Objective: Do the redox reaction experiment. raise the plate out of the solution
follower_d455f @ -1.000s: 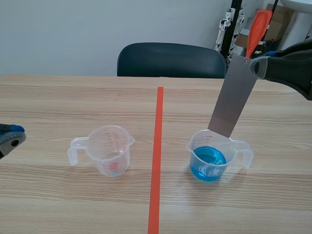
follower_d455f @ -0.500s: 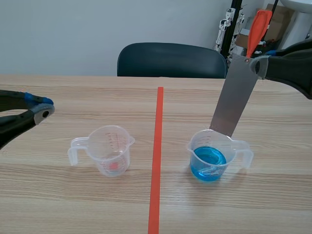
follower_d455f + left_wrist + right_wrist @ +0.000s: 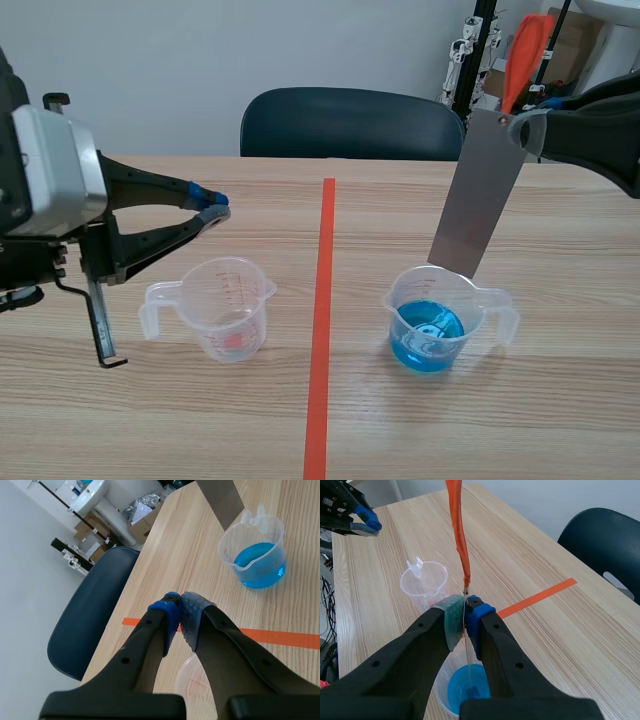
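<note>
Plate's basically out, and the left arm just showed up

The right tool [image 3: 465, 611] is clamped on the plate [image 3: 478, 190] below its orange handle [image 3: 523, 55]. It's crept up a touch this last second, so the bottom edge is about level with the beaker [image 3: 402, 305] rim and clear of the blue solution [image 3: 428, 340], I'd say. The left tool [image 3: 177, 611], tips together on nothing, swung in above the empty cup [image 3: 225, 305].

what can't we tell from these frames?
- Plate bottom edge: right wrist view shows it edge-on over the blue beaker; gap to liquid unclear.
- Empty beaker markings: too small, scene view.
- Empty beaker, left wrist view: mostly hidden under the left pincer.
- Plate, left wrist view: cut off by the picture edge.
</note>
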Tool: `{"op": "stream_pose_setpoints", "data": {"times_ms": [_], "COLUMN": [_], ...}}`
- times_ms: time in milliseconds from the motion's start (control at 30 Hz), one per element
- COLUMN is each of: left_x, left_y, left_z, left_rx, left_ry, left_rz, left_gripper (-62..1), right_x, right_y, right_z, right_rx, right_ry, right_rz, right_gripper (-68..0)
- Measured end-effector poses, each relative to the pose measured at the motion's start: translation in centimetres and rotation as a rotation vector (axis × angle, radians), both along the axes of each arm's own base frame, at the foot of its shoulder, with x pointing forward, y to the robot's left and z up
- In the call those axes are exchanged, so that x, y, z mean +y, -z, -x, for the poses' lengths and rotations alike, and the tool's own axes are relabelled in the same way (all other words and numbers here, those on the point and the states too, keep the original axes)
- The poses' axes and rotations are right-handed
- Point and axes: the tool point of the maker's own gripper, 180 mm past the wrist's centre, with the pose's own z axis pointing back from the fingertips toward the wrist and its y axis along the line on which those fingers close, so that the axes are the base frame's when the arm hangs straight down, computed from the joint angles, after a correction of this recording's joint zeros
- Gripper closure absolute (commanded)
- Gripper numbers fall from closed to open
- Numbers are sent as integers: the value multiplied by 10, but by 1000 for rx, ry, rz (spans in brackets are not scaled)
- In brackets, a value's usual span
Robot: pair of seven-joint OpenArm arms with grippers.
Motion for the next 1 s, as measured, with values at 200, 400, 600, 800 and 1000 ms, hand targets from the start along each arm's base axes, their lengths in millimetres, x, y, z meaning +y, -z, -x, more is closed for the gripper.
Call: {"op": "stream_pose_setpoints", "data": {"times_ms": [200,400,600,800,1000], "left_x": [-18,-32,-49,-63,-74], "left_y": [12,23,29,36,42], "left_z": [-17,-28,-37,-45,-53], "left_rx": [15,10,16,31,34], "left_ry": [9,36,56,77,84], "left_rz": [-33,-78,-85,-88,-104], "left_gripper": [-28,-27,-28,-28,-28], "right_x": [0,0,0,0,0], "right_y": [0,0,0,0,0], "right_z": [0,0,0,0,0], "right_rx": [2,2,2,2,2], "right_ry": [0,0,0,0,0], "right_rz": [-1,-1,-1,-1,-1], "right_gripper": [-6,-6,-6,-6,-6]}}
